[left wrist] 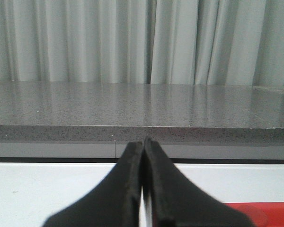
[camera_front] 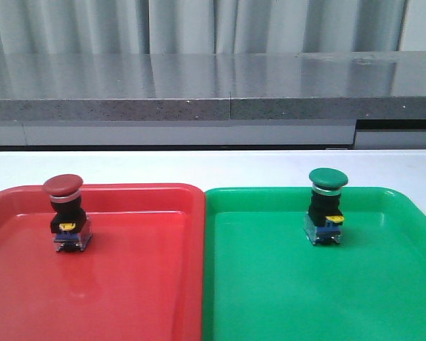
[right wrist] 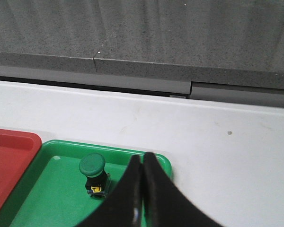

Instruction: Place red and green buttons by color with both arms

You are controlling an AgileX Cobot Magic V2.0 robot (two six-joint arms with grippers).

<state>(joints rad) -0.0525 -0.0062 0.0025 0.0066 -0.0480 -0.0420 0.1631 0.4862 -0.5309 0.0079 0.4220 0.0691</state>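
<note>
The red button [camera_front: 64, 213] stands upright near the far edge of the red tray [camera_front: 128, 284], the green button [camera_front: 326, 206] likewise in the green tray [camera_front: 284, 298] beside it on the white bench [camera_front: 199, 167], and both the left gripper [left wrist: 143, 146] and the right gripper [right wrist: 142, 161] have their jaws pressed together, holding nothing.

Dark red-capped push-button switch [camera_front: 65, 211] on glossy red plastic tray [camera_front: 142, 284]; green-capped push-button switch [camera_front: 326, 202] on green plastic tray [camera_front: 305, 298].

Both switches have black bodies with yellow marks; white tabletop [camera_front: 199, 167], speckled grey stone ledge [camera_front: 199, 85], pale grey curtains [camera_front: 199, 25].
</note>
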